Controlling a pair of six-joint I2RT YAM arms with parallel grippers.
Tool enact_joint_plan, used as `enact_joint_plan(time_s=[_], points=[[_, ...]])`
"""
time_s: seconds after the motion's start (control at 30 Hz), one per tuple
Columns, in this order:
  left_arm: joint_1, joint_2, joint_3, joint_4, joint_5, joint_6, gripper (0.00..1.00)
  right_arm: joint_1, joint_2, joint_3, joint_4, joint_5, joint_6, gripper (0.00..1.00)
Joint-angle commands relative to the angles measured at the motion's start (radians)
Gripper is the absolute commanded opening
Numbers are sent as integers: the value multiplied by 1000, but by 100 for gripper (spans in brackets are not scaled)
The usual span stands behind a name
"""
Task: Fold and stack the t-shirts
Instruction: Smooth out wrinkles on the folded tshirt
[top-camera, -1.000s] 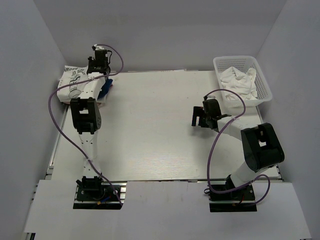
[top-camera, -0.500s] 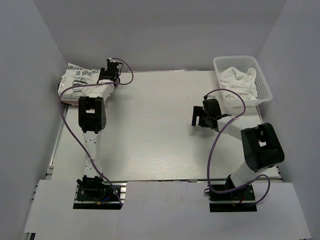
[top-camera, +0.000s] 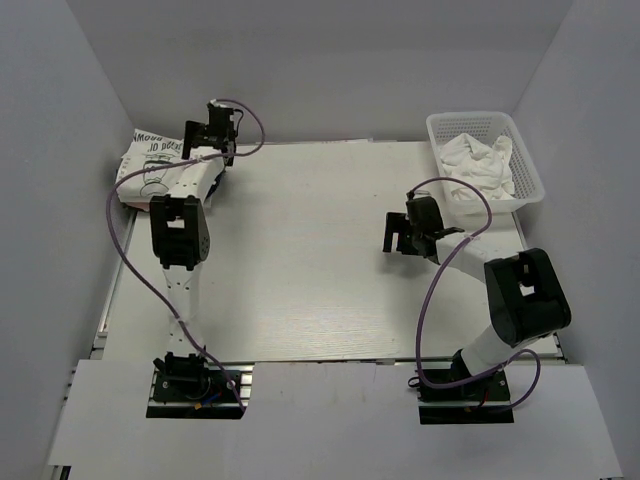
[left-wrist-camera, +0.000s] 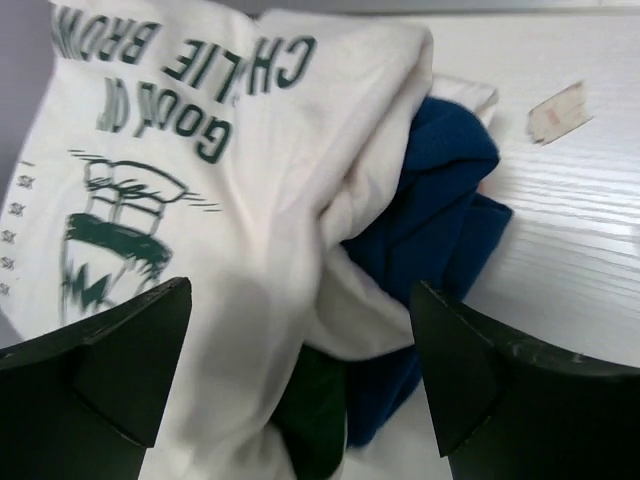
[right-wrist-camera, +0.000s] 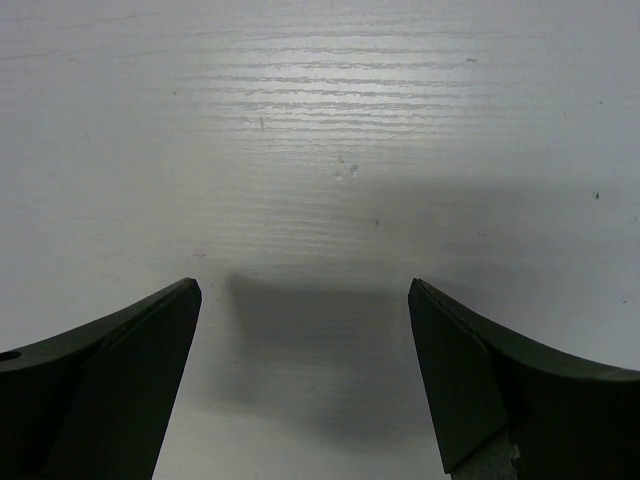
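Note:
A folded white t-shirt (left-wrist-camera: 190, 170) with dark green "Charlie Brown" lettering and a cartoon print lies on a pile at the table's far left corner (top-camera: 150, 168). A blue cloth (left-wrist-camera: 440, 200) and a dark green fold (left-wrist-camera: 315, 405) show under it. My left gripper (left-wrist-camera: 300, 288) hovers over the pile's right edge (top-camera: 203, 138), open, with nothing held between its fingers. My right gripper (top-camera: 398, 243) hangs open over bare table right of centre (right-wrist-camera: 303, 287), holding nothing. Only an edge of the pink t-shirt is visible.
A white plastic basket (top-camera: 528, 165) at the far right corner holds crumpled white cloth (top-camera: 478, 160). A small pale scrap of tape (left-wrist-camera: 558, 110) lies on the white table (top-camera: 300, 260) beside the pile. Grey walls close in the left, back and right sides.
My left gripper has opened and let go of the white t-shirt, which now rests on the pile; the gripper shifted about over the pile's right edge. The right arm has not moved.

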Motion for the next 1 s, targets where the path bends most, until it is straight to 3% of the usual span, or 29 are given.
enact_joint_plan(time_s=[0.0,0.23,0.3,0.33,0.37,0.4,0.43,0.47,0.57,0.73,0.97], points=[[-3,-272,69,-77,93,-106,100,4,-65,15,6,-41,5,90],[-3,-566,-79,-206,299,-387,100,0,-221,-17,14,-129,49,90],[-3,-719,-241,-225,339,-465,100,-2,-291,-38,11,-138,77,90],[-3,-850,-409,-225,353,-560,100,1,-354,-64,2,-138,92,90],[-3,-851,-511,-207,365,-605,100,1,-373,-64,2,-138,92,90],[-3,-1005,-620,-179,383,-646,100,-2,-393,-74,-12,-138,97,90],[-3,-1087,-730,-144,468,-691,100,-2,-413,-93,-20,-140,105,90],[-3,-1167,-949,-57,512,-706,100,1,-451,-104,-29,-126,103,90],[-3,-1429,-1253,49,613,-732,100,0,-549,-155,-46,-112,117,90],[-3,-1541,-1239,-53,526,-731,100,1,-693,-248,-2,-71,177,90],[-3,-1589,-1284,2,595,-722,100,1,-744,-235,-5,-80,184,90]])
